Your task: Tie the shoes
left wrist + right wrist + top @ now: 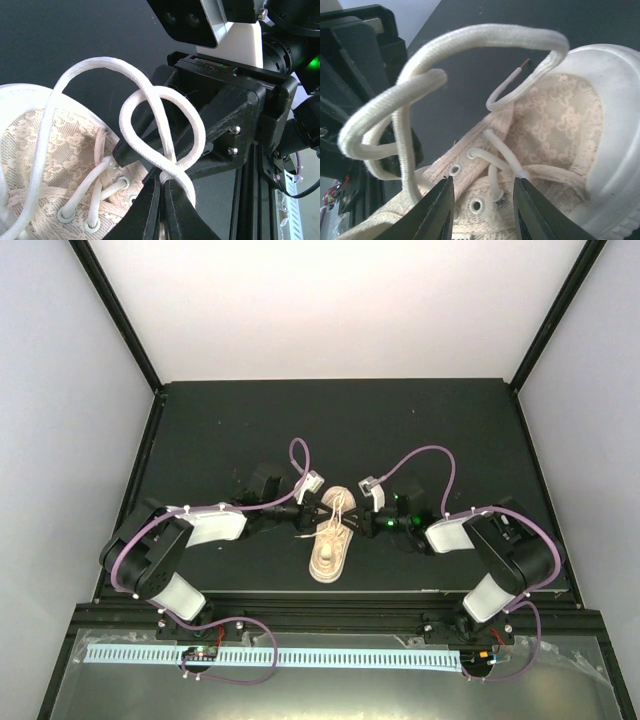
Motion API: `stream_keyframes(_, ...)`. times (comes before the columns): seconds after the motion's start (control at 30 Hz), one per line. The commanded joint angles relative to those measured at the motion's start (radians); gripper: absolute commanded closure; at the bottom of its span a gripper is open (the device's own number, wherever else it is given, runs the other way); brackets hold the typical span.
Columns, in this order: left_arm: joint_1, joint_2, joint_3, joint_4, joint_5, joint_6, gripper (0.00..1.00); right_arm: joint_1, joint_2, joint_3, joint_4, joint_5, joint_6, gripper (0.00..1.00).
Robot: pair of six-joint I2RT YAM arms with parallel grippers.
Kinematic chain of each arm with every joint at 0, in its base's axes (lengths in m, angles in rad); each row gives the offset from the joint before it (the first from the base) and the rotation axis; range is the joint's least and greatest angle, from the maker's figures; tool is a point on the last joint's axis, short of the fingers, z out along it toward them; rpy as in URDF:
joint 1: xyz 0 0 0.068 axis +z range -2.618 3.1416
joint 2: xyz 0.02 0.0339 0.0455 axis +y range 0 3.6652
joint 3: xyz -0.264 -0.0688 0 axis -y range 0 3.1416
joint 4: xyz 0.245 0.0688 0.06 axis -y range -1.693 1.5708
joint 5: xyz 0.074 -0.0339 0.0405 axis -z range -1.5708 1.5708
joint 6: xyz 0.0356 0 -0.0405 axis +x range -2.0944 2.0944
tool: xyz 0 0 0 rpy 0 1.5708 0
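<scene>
The shoe (330, 548) lies on the black tabletop (220, 430), its laced throat between the two sets of jaws. The left jaws are pressed together and clamped on the lace (165, 125), which rises from their tips in a crossed loop. The right jaws stand apart just over the eyelets (454, 170), gripping nothing. A loose lace end (512, 80) with a brown tip lies beyond them on the matte, dark surface. Pale walls (60, 390) close the tabletop in on three sides, with black posts (115, 315) at the far corners.
</scene>
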State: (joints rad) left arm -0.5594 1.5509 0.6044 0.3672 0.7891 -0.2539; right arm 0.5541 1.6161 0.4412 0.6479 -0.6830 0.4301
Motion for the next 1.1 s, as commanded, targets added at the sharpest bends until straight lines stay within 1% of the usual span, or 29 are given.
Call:
stream_keyframes(0.0, 0.004, 0.025, 0.033, 0.012, -0.005, 0.017, 0.98, 0.006, -0.002, 0.016, 0.051, -0.070, -0.012, 0.66)
stream_keyframes(0.1, 0.005, 0.047, 0.043, 0.028, -0.003, 0.005, 0.98, 0.006, -0.003, 0.016, 0.059, -0.104, -0.020, 0.65)
stream_keyframes(0.33, 0.003, 0.074, 0.050, 0.074, 0.021, -0.023, 0.99, 0.007, 0.012, 0.033, 0.070, -0.119, -0.015, 0.65)
stream_keyframes(0.9, -0.019, 0.107, 0.033, 0.204, 0.038, -0.106, 0.98, 0.030, 0.069, 0.068, 0.064, -0.092, 0.016, 0.69)
stream_keyframes(1.07, -0.022, 0.116, 0.016, 0.265, 0.050, -0.145, 0.98, 0.032, 0.082, 0.070, 0.095, -0.101, 0.040, 0.71)
